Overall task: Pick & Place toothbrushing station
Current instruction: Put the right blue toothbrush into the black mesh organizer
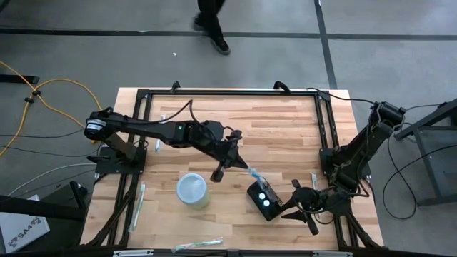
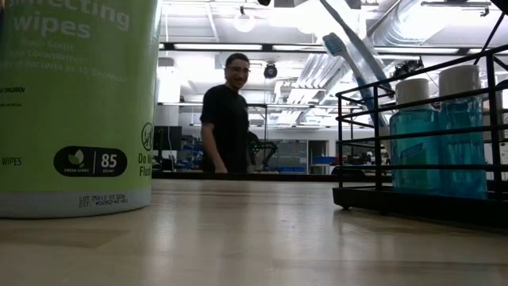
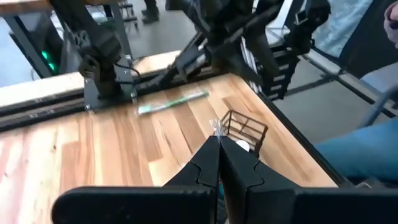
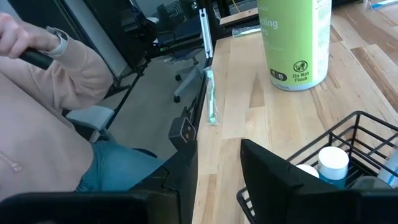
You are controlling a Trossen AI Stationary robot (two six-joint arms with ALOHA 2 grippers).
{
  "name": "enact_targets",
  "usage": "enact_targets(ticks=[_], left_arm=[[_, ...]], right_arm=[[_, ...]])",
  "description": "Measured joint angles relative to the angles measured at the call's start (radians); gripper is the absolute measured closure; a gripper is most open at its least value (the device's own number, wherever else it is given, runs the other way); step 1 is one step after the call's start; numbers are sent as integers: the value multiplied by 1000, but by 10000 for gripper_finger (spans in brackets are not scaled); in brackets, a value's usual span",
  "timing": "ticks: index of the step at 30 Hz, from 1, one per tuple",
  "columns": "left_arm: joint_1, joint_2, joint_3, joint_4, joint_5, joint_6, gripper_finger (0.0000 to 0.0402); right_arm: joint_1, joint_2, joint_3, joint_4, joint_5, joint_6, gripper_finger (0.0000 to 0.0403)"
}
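on the wooden surface, the black toothbrushing station sits near the front edge, right of centre. the right gripper, fingers spread and empty, sits just beside the station's right side, closest. the left gripper, pressed together, pinches a toothbrush angling down toward the station.

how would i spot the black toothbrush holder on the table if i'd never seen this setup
Start at the wooden table and go to its near edge on the right side, just in front of the right gripper. The holder is a small black wire rack with two white-capped blue bottles inside. The pale round tub of wipes beside it is solid and green-labelled.
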Motion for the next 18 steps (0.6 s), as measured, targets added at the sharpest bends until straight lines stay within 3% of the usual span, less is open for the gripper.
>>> enact_targets(ticks=[9, 18], left_arm=[[-58, 4, 1, -20, -84, -5, 401], [-100, 15, -1, -55, -90, -37, 401]], right_arm=[[0, 0, 0, 0, 0, 0, 290], [0, 0, 0, -1, 0, 0, 290]])
